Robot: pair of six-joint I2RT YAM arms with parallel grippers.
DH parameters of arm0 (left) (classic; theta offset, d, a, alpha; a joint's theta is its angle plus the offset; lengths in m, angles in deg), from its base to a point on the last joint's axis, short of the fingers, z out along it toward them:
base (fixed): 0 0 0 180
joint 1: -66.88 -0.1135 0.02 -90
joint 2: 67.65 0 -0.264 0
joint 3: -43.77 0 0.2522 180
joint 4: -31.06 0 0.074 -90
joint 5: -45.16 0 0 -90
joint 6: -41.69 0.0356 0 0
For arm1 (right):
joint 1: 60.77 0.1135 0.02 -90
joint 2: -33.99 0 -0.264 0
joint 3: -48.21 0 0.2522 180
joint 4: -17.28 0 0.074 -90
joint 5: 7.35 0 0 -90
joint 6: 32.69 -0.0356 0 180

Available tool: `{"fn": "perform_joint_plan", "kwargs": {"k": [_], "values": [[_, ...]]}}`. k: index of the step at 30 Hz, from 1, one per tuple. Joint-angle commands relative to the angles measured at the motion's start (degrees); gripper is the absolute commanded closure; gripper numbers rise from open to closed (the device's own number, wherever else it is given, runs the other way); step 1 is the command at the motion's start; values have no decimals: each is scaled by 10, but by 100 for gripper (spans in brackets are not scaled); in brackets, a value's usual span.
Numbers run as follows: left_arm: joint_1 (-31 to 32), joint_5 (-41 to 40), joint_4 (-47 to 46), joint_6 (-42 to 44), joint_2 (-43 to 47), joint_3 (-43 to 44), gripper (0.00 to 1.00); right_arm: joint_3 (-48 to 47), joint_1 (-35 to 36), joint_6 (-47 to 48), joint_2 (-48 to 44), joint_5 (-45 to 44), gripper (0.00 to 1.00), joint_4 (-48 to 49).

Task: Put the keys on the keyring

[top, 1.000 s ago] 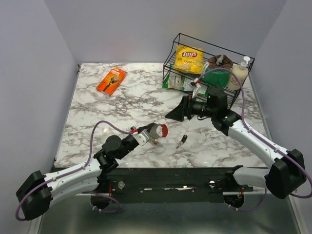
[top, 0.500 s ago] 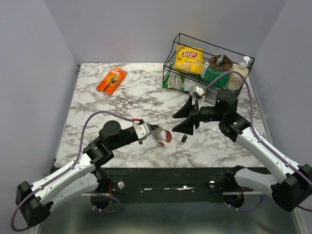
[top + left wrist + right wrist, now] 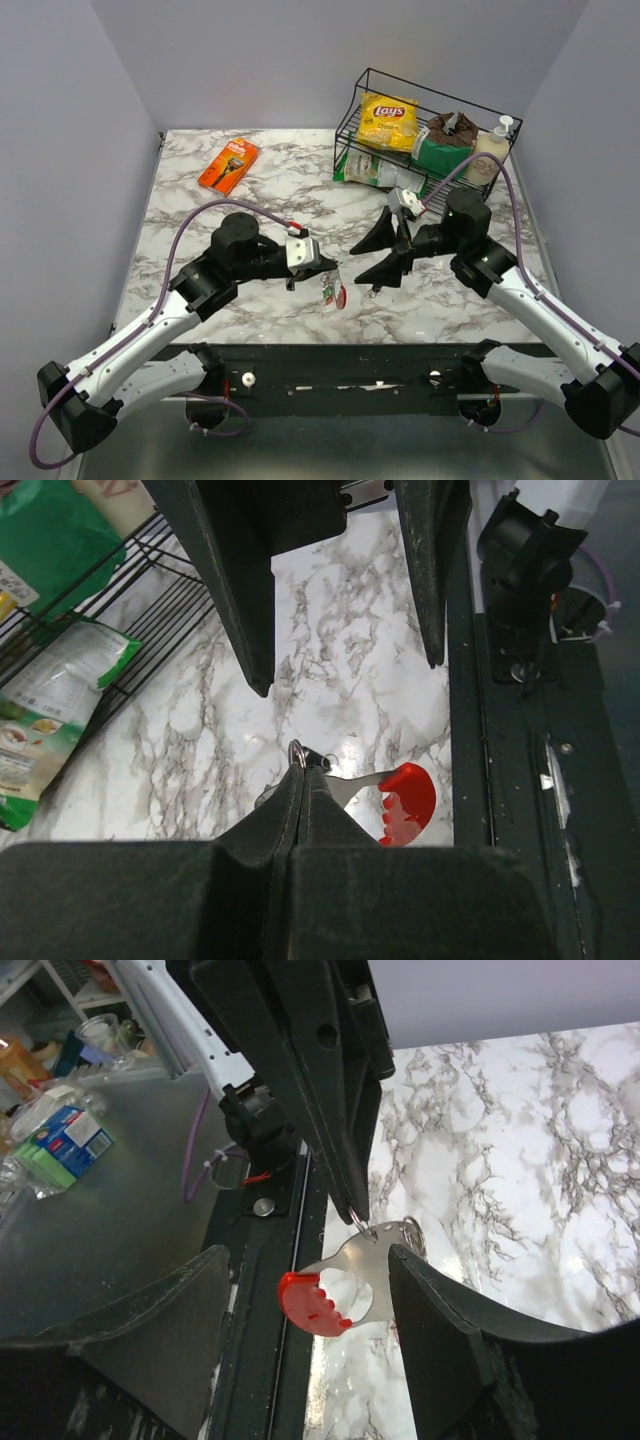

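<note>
**Mid-worktop, by the front edge:** your left fingers (image 3: 268, 822) are pressed together on the top edge of the keyring (image 3: 372, 1257). It hangs from their tips over the marble worktop (image 3: 250, 210), and in the right wrist view its curved red side points toward 7 o'clock.

Your right fingers (image 3: 455, 1350) stand apart, both just short of the keyring, and grip nothing. From the right wrist camera, the keyring's grey body shows just beyond the finger at 3 o'clock, and they do not touch. The finger at 9 o'clock is well apart from the red side.

In the top view the right fingers reach in from 3 o'clock and the left from 9 o'clock, with the keyring between the two arms. A small wire loop (image 3: 415, 1236) shows at the keyring's upper edge, by the left fingertips.

What looks like a loose dark key (image 3: 368, 291) lies on the worktop at 6 o'clock of the lower right finger, partly hidden. At 1 o'clock on the worktop stands a wire rack (image 3: 351, 103) holding a Lay's chip bag (image 3: 388, 118). An orange package (image 3: 228, 165) lies at 11 o'clock.
</note>
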Motion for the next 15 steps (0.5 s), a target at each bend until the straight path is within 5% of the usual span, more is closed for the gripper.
{"fn": "perform_joint_plan", "kwargs": {"k": [1, 6, 15], "values": [[-5, 78, 32, 6, -17, 28, 100, -10, 17, 13, 2, 10, 32, 20], [-5, 93, 11, -1, -25, 32, 100, -8, 33, 13, 14, -4, 41, 32], [-6, 106, -10, -2, -32, 29, 100, -10, 38, 13, 33, -13, 42, 29]]}}
